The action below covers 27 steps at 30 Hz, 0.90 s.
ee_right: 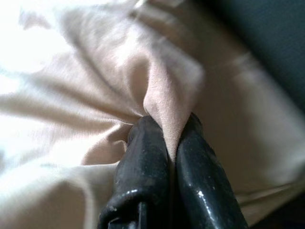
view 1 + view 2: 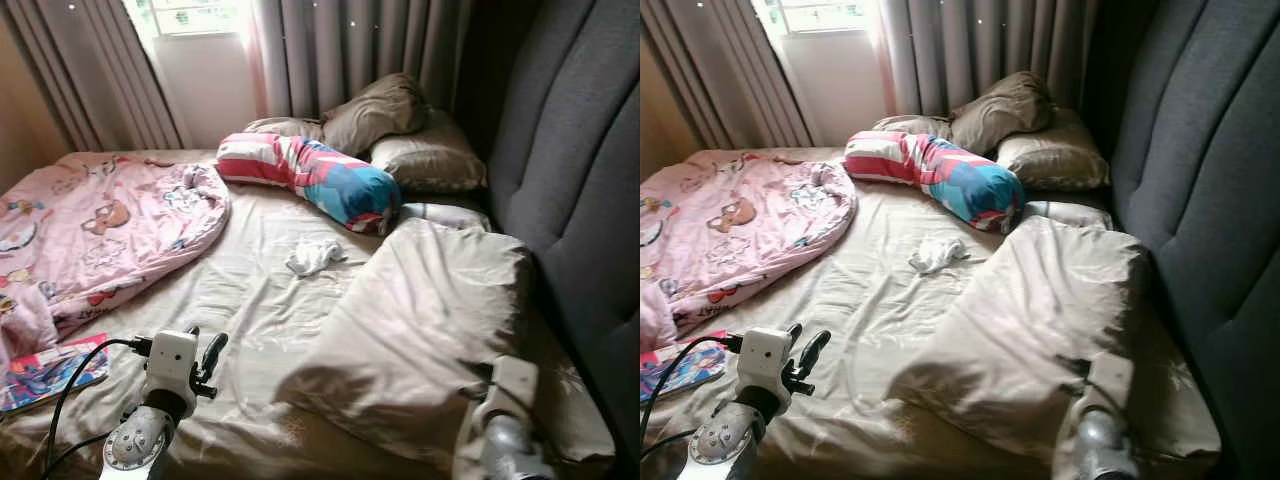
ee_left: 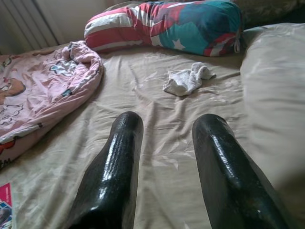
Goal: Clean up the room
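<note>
Beige blanket [image 1: 162, 95] pinched between closed right gripper [image 1: 171, 138] fingers; left gripper [image 3: 167, 143] held open, empty. Bed-making step judged underway; blanket pull called for next.

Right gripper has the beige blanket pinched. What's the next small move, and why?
Probably draw the right gripper back toward the foot of the bed, keeping its pinch: the beige blanket lies bunched beside the headboard. The left gripper hovers open over the sheet.
</note>
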### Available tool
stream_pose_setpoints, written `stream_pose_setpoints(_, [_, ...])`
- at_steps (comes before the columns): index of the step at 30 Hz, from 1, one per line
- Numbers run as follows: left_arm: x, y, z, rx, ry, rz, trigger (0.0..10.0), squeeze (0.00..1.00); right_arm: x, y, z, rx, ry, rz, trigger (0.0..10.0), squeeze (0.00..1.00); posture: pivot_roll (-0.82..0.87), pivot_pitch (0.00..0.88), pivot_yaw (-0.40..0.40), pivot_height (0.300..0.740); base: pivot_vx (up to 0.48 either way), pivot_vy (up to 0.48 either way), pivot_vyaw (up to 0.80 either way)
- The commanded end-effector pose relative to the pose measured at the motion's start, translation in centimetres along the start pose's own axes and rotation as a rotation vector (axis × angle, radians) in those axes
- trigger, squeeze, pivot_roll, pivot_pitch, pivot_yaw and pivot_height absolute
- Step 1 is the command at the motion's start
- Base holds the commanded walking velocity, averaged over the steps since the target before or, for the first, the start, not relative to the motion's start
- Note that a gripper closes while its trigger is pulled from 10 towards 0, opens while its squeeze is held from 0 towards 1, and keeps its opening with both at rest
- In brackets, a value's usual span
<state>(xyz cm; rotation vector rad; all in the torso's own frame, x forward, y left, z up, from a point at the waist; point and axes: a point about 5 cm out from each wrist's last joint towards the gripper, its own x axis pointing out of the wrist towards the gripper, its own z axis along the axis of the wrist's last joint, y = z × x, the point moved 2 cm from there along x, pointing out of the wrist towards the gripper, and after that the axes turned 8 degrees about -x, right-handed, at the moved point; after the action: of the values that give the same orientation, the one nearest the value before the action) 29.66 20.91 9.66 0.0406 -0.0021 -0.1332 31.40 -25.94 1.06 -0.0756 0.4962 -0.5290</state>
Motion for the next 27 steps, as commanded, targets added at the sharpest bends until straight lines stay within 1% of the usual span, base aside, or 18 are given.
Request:
stream_pose_setpoints(1, [0.2,0.1,-0.1,0.006,0.0,0.005,10.0,0.0,0.8,-3.0,3.8,0.055,-0.136,-0.16,0.0,0.0,0.07,0.011,0.047,0.631,0.0,0.0,0.0])
stream_pose_setpoints(3, [0.2,0.1,-0.1,0.006,0.0,0.005,10.0,0.0,0.8,-4.2,4.5,0.047,-0.17,-0.227,0.0,0.0,0.07,0.011,0.047,0.631,0.0,0.0,0.0])
stream_pose_setpoints(4, [0.2,0.2,-0.1,0.007,0.001,0.006,10.0,0.0,0.8,-5.2,5.3,0.04,-0.206,-0.292,0.0,0.0,0.06,0.01,0.047,0.631,0.0,0.0,0.0])
stream_pose_setpoints(6, [0.2,0.2,-0.2,0.007,0.001,0.007,10.0,0.0,0.7,-6.3,6.0,0.045,-0.238,-0.363,0.0,0.0,0.06,0.01,0.047,0.631,0.0,0.0,0.0])
stream_pose_setpoints(8, [0.2,0.2,-0.2,0.007,0.001,0.006,10.0,0.0,0.5,-7.4,6.5,0.054,-0.255,-0.435,0.0,0.0,0.06,0.011,0.048,0.631,0.0,0.0,0.0])
stream_pose_setpoints(9, [0.2,0.2,-0.2,0.007,0.002,0.005,10.0,0.0,0.4,-8.2,6.6,0.064,-0.262,-0.483,0.0,0.0,0.06,0.01,0.048,0.631,0.0,0.0,0.0])
stream_pose_setpoints(11, [0.2,0.2,-0.2,0.007,0.003,0.005,10.0,0.0,0.4,-8.5,6.6,0.069,-0.264,-0.502,0.0,0.0,0.06,0.01,0.048,0.631,0.0,0.0,0.0])
stream_pose_setpoints(12, [0.2,0.2,-0.3,0.007,0.004,0.004,10.0,0.0,0.2,-9.3,6.2,0.079,-0.256,-0.547,0.0,0.0,0.06,0.01,0.047,0.631,0.0,0.0,0.0])
stream_pose_setpoints(14, [0.2,0.1,-0.3,0.007,0.004,0.004,10.0,0.0,0.1,-10.0,5.6,0.085,-0.24,-0.583,0.0,0.0,0.06,0.01,0.047,0.631,0.0,0.0,0.0])
stream_pose_setpoints(18, [0.2,0.1,-0.3,0.006,0.003,0.003,10.0,0.0,0.2,-10.0,4.8,0.091,-0.196,-0.567,0.0,0.0,0.05,0.011,0.048,0.631,0.0,0.0,0.0])
stream_pose_setpoints(19, [0.2,0.1,-0.4,0.008,0.004,0.002,10.0,0.0,0.4,-9.7,4.5,0.083,-0.176,-0.545,8.9,0.0,0.05,0.011,0.049,0.631,0.0,0.0,0.0])
stream_pose_setpoints(20, [0.2,0.1,-0.4,0.009,0.005,0.001,10.0,0.0,0.4,-9.4,4.3,0.077,-0.162,-0.528,8.9,0.0,0.05,0.011,0.049,0.631,0.0,0.0,0.0])
stream_pose_setpoints(21, [0.2,0.1,-0.4,0.009,0.005,0.001,10.0,0.0,0.3,-9.3,4.0,0.081,-0.157,-0.536,10.0,0.0,0.06,0.011,0.049,0.631,0.0,0.0,0.0])
stream_pose_setpoints(23, [0.2,0.1,-0.4,0.01,0.005,0.001,10.0,0.0,0.3,-9.0,4.0,0.092,-0.165,-0.532,10.0,0.0,0.06,0.01,0.05,0.631,0.0,0.0,0.0])
stream_pose_setpoints(24, [0.2,0.1,-0.4,0.01,0.004,0.001,10.0,0.0,0.3,-8.8,4.1,0.095,-0.169,-0.528,10.0,0.08,0.06,0.01,0.05,0.631,0.0,0.0,0.0])
stream_pose_setpoints(25, [0.2,0.1,-0.4,0.01,0.004,0.001,10.0,0.0,0.2,-8.7,4.1,0.098,-0.171,-0.525,10.0,0.08,0.06,0.01,0.05,0.631,0.0,0.0,0.0])
stream_pose_setpoints(26, [0.2,0.1,-0.4,0.011,0.004,0.001,10.0,0.0,0.2,-8.5,4.2,0.093,-0.178,-0.518,10.0,0.93,0.06,0.01,0.05,0.631,0.0,0.0,0.0])
stream_pose_setpoints(27, [0.2,0.1,-0.4,0.011,0.004,0.0,10.0,0.0,0.3,-8.0,4.6,0.084,-0.201,-0.494,10.0,1.0,0.06,0.01,0.05,0.631,0.0,0.0,0.0])
